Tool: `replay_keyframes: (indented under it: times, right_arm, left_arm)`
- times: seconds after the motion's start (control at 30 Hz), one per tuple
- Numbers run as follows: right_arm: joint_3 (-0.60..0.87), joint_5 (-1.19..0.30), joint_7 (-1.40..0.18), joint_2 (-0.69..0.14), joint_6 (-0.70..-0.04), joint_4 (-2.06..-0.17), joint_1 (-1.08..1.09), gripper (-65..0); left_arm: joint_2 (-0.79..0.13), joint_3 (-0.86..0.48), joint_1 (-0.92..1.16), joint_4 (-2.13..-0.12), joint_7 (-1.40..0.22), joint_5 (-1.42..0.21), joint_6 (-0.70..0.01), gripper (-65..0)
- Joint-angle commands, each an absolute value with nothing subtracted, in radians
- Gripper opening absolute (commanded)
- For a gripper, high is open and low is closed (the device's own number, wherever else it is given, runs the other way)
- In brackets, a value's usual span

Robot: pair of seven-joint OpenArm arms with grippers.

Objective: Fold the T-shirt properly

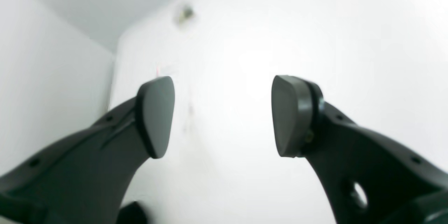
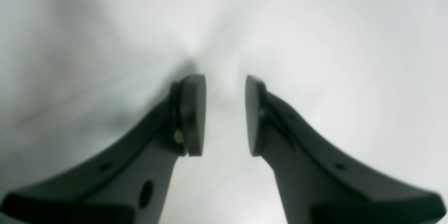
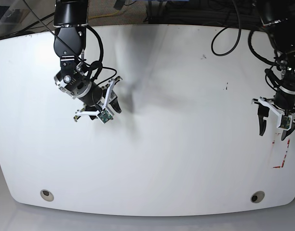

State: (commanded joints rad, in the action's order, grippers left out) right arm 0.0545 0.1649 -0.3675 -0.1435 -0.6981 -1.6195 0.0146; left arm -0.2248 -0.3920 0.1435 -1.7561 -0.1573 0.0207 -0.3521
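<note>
Bench (image 3: 152, 159) white; only a bit of the black T-shirt in view, at the bottom left of the left wrist view, so long axis from either gripper impossible to judge, and left arm nearer. Left gripper (image 3: 274, 126) at bench edge, fingers (image 1: 155, 115) spread wide, holding nothing. Right gripper (image 3: 110, 98) above bench, fingers (image 2: 193, 113) parted by a narrow gap, also gripping nothing.

surface: white table (image 3: 152, 159) | markings: red tape (image 3: 281, 156) near one edge | two round holes along another edge
</note>
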Motion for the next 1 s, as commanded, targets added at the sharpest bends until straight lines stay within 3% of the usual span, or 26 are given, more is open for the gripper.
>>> replay_keyframes:
  times: [0.1, 0.27, 0.43, 0.63, 0.83, 1.0]
  right_arm:
    - [0.056, 0.179, -0.143, -0.151, -0.684, -1.535, 0.004, -47.6]
    - [0.051, 0.177, 0.199, -0.217, -0.461, -1.348, -0.028, -47.4]
    - [0.054, 0.176, 0.420, -0.252, -0.340, -1.245, -0.120, -47.2]
    - [0.056, 0.105, 0.443, -0.294, -0.329, -1.314, -0.326, -47.2]
    - [0.056, -0.077, 0.443, -0.348, -0.328, -1.431, -0.544, -47.2]
    - [0.102, -0.127, 0.440, -0.346, -0.328, -1.537, -0.710, -47.2]
  left_arm:
    - [-0.139, -0.323, 0.180, -1.715, -0.039, 0.128, -0.257, -24.7]
    - [-0.035, -0.245, 0.271, -1.606, 0.157, 0.197, -0.228, -24.7]
    - [0.013, -0.228, 0.395, -1.587, 0.268, 0.197, -0.228, -24.7]
    - [0.068, -0.234, 0.590, -1.647, 0.272, 0.189, -0.228, -24.9]
    - [0.122, -0.229, 0.806, -1.744, 0.271, 0.189, -0.228, -31.4]
    - [0.151, -0.229, 0.952, -1.813, 0.271, 0.188, -0.231, -31.8]
